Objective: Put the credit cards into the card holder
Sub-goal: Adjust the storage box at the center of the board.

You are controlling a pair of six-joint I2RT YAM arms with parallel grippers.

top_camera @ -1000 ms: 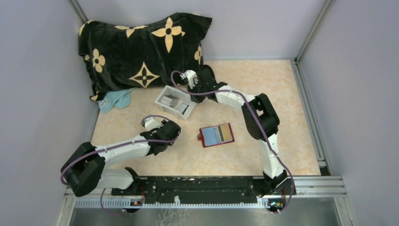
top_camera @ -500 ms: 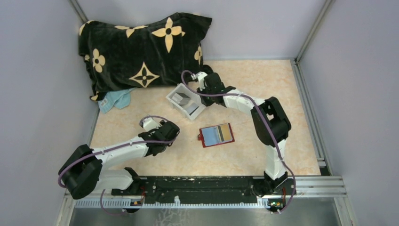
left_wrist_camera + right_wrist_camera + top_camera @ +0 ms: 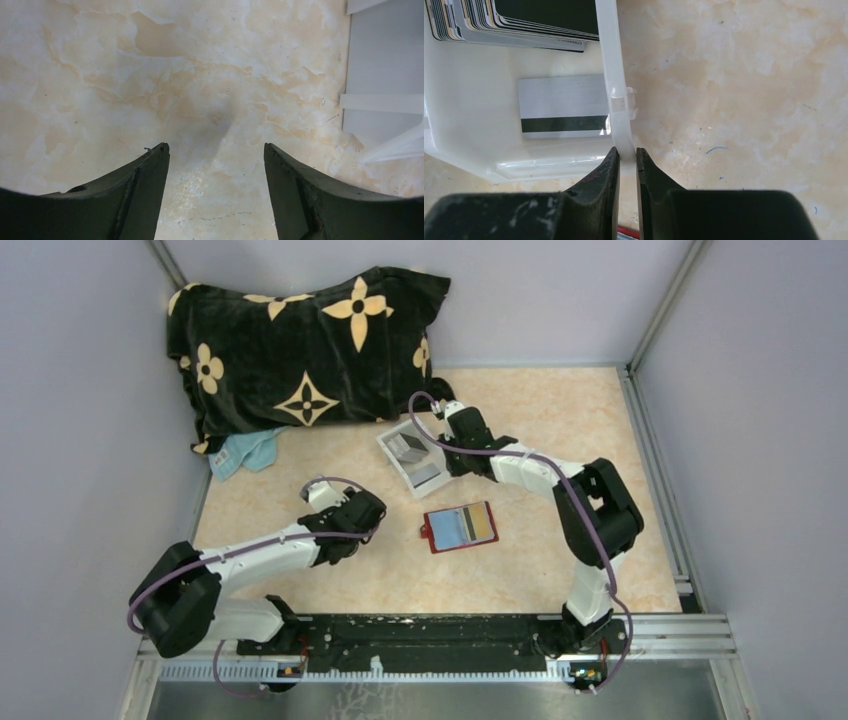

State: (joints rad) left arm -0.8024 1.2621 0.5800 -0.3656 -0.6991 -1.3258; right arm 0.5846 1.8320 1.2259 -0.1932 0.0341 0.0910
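1. The right gripper (image 3: 627, 152) is clamped shut on the thin side wall of a white tray (image 3: 613, 60), one finger inside the tray and one outside.
2. Inside the tray, just beyond the inner finger, a silver card (image 3: 564, 106) lies flat on the floor, showing a black magnetic stripe along its near long side.
3. Farther back in the same tray, a stack of credit cards (image 3: 519, 22) leans fanned together, with dark faces and pale edges. The lowest visible card carries a row of small printed digits, too small to read with certainty.
4. The left gripper (image 3: 216, 150) stands open, its two dark fingers well apart and nothing between them, over the bare marbled beige table (image 3: 200, 75).
5. In the top view the card holder (image 3: 460, 527) lies flat on the table on the near side of the tray, apart from it and between the two arms. It has a red edge, and blue, tan and dark bands show on its face.
6. At the far left, against the back wall, lies a black cushion (image 3: 300, 340) printed with cream flower and four-point star motifs. A light blue cloth (image 3: 245, 452) sticks out at its near edge.
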